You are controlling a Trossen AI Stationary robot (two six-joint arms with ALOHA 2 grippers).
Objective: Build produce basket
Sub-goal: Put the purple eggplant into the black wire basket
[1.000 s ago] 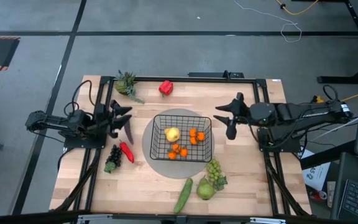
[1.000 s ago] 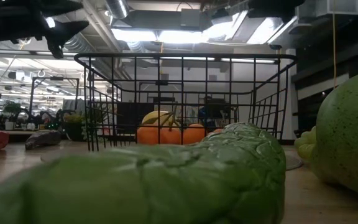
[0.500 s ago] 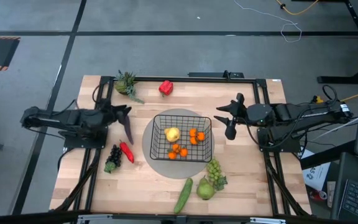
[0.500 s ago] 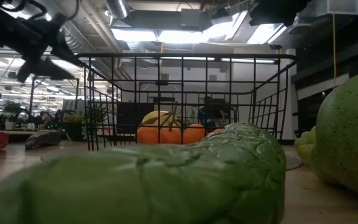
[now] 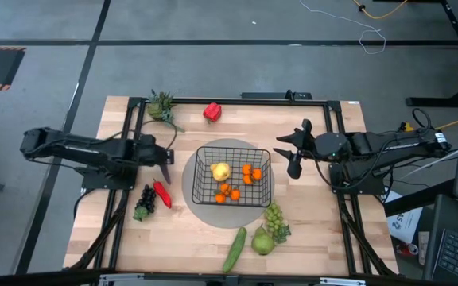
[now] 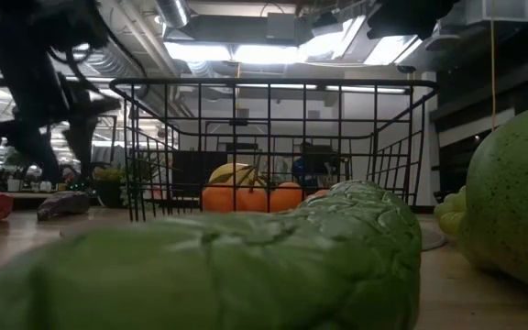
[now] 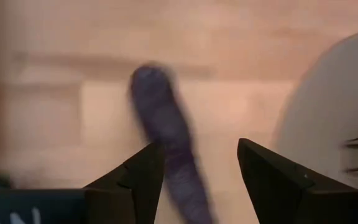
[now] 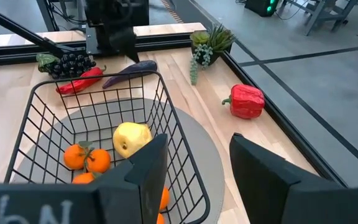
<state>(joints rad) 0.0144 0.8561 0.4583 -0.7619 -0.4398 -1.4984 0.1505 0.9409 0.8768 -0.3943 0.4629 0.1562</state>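
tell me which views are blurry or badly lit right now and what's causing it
Left wrist view: the purple vegetable is smeared soft between the open left fingers. Low view: the cucumber sits right at the lens, out of focus, and bright ceiling lights turn the basket into a silhouette. High view and right wrist view are evenly lit and sharp.

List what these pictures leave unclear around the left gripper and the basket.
- Purple vegetable: left wrist view, blurred; its near end is cut off at the frame's edge, between the left gripper fingers.
- Basket contents: low view, the cucumber hides the floor.
- Dark grapes: high view, too small for detail.
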